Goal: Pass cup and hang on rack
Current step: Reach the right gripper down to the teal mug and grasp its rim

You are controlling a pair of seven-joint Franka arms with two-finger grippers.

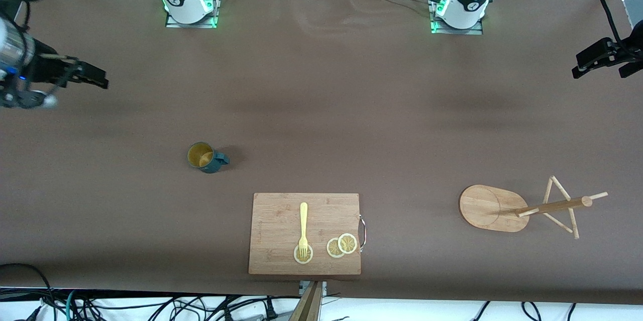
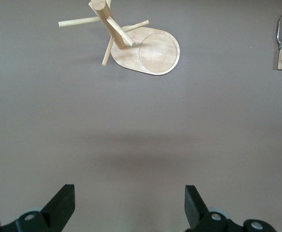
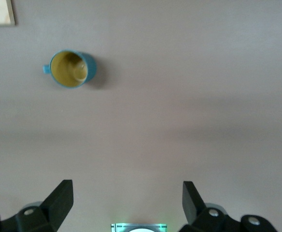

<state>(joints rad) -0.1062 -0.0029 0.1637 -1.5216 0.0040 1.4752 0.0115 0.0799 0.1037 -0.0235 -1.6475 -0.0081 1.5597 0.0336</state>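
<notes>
Just hanging wide open and empty, left pincer over bare table near rack, right pincer near cup.

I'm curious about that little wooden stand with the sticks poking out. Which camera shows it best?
The left wrist view shows the rack best: close up, with its oval base, pole and pegs all clear. The front view shows the rack whole but small, toward the left arm's end of the table. The right wrist view does not show it, only the cup.
</notes>
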